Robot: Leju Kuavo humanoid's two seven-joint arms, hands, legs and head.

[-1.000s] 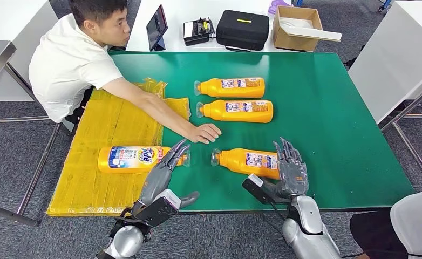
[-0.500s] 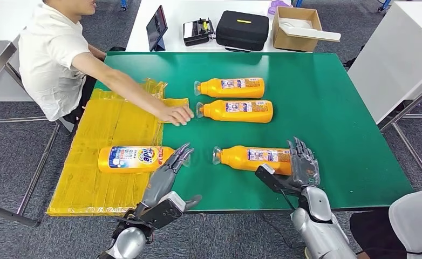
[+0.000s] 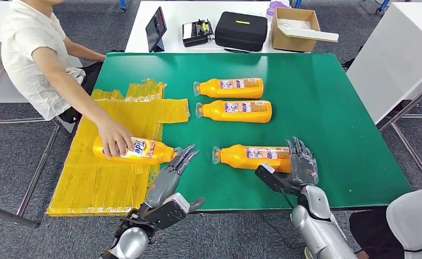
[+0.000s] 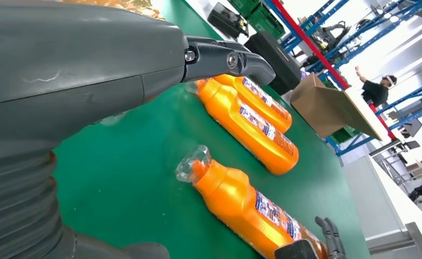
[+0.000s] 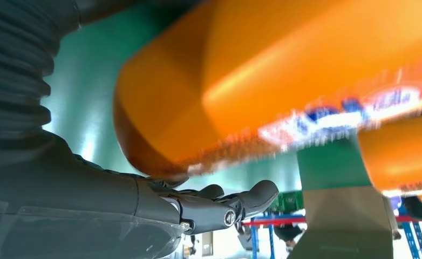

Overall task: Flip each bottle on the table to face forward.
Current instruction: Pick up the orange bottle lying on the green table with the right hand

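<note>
Our right hand (image 3: 301, 162) rests at the base of the near orange bottle (image 3: 252, 157), fingers straight — whether they grip it, we cannot tell. Our left hand (image 3: 168, 175) hovers spread above the green table (image 3: 333, 108), empty. A person's hand (image 3: 114, 143) presses the labelled bottle (image 3: 144, 152) on yellow sheets (image 3: 111, 178) — two bottles (image 3: 236, 99) lie beyond.

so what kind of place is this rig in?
Looks like a robot lab or test bay inside a warehouse-type hall: a green work table, blue and red storage racking behind it, and a black equipment case on a white bench.
</note>
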